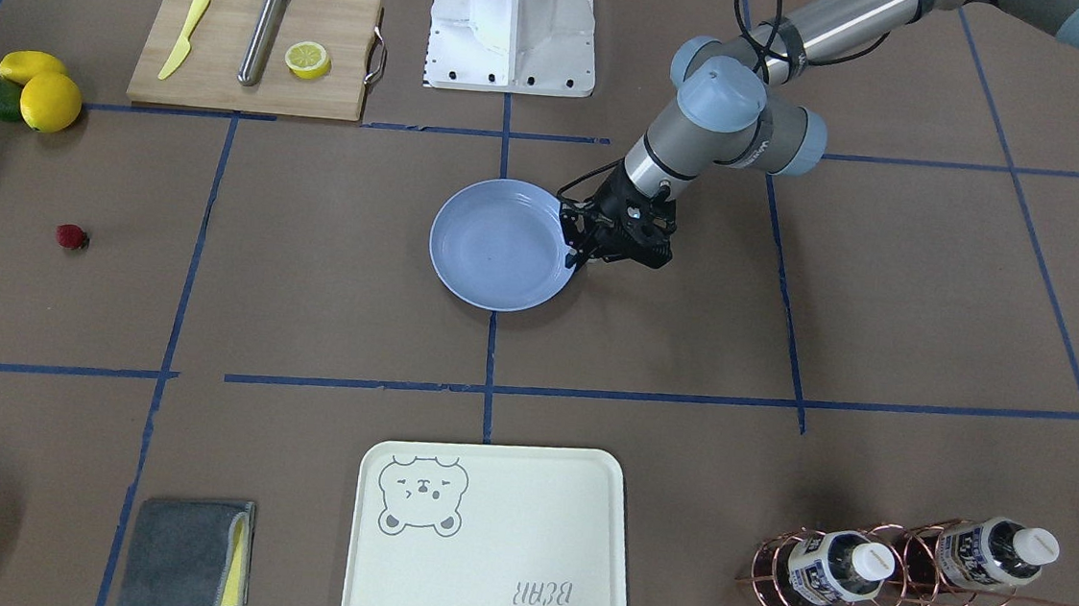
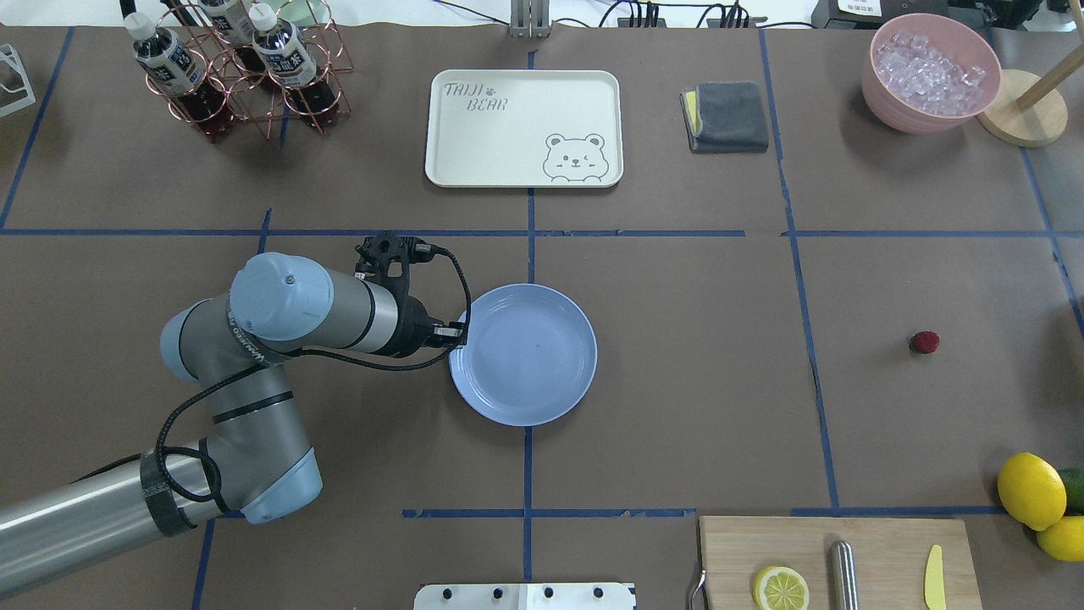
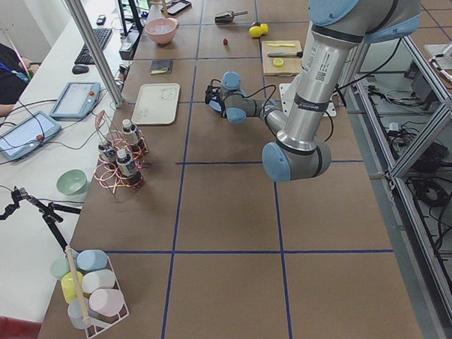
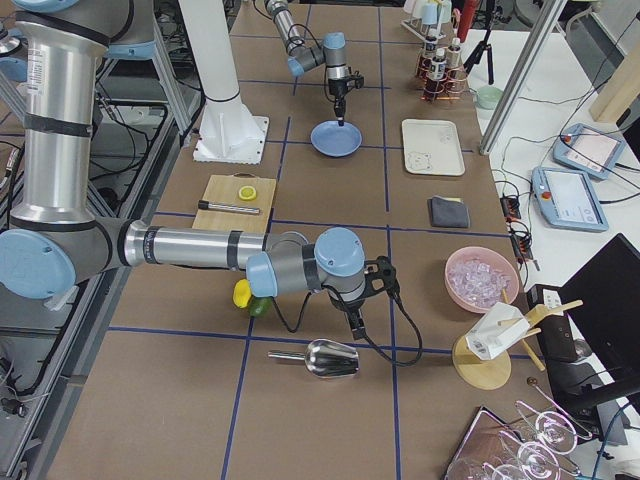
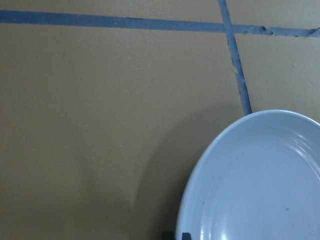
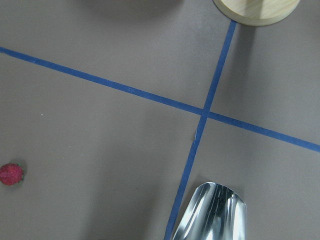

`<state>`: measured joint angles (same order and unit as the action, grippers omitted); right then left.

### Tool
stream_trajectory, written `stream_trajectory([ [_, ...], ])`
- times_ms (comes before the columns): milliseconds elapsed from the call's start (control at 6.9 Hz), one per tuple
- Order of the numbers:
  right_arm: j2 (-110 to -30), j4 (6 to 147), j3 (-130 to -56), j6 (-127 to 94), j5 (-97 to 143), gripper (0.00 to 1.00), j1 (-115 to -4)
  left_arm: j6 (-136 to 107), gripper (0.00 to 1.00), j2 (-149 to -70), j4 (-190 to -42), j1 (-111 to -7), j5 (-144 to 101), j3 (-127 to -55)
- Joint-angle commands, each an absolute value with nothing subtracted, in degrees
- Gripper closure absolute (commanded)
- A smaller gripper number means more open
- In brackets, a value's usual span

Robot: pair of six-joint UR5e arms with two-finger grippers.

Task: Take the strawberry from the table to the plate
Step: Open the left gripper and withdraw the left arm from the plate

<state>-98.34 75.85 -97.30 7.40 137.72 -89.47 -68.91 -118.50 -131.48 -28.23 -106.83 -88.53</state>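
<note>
The small red strawberry (image 1: 72,236) (image 2: 925,342) lies alone on the brown table (image 2: 677,381), far to the right of the plate in the overhead view, and shows at the left edge of the right wrist view (image 6: 11,174). The light blue plate (image 2: 525,354) (image 1: 501,242) sits empty mid-table. My left gripper (image 2: 461,332) (image 1: 572,253) is at the plate's rim, its fingertips (image 5: 170,235) close together with the rim between them. My right gripper (image 4: 357,325) appears only in the exterior right view, low over the table near a metal scoop; I cannot tell whether it is open or shut.
A metal scoop (image 6: 212,212) lies close under the right wrist. Lemons (image 2: 1031,490) and a cutting board (image 2: 838,559) sit at the near right. A cream bear tray (image 2: 523,127), grey cloth (image 2: 727,116), ice bowl (image 2: 931,72) and bottle rack (image 2: 229,68) line the far side.
</note>
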Motion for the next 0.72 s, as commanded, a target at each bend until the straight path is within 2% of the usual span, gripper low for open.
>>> stream_trajectory([
  [0,-98.3,75.8,-97.3,7.5,137.7,0.00,-89.5,-68.9,1.00,-118.7,-131.6,-27.8,-106.9,-88.4],
  [145,-98.2,75.8,-97.2,7.5,137.7,0.00,-89.5,-68.7,0.74,-118.7,-131.6,-27.7,-106.9,-88.2],
  [290,-97.9,75.7,-97.3,8.1,137.6,0.00,-89.4,-68.6,0.26,-118.7,-131.6,-27.8,-106.8,-88.1],
  [434,-97.6,75.6,-97.4,7.8,137.5,0.00,-89.4,-68.3,0.00,-118.7,-131.6,-27.8,-106.7,-88.2],
  [579,-97.1,75.6,-97.9,7.6,137.6,0.00,-89.4,-66.8,0.00,-118.2,-131.3,-28.8,-107.1,-89.1],
])
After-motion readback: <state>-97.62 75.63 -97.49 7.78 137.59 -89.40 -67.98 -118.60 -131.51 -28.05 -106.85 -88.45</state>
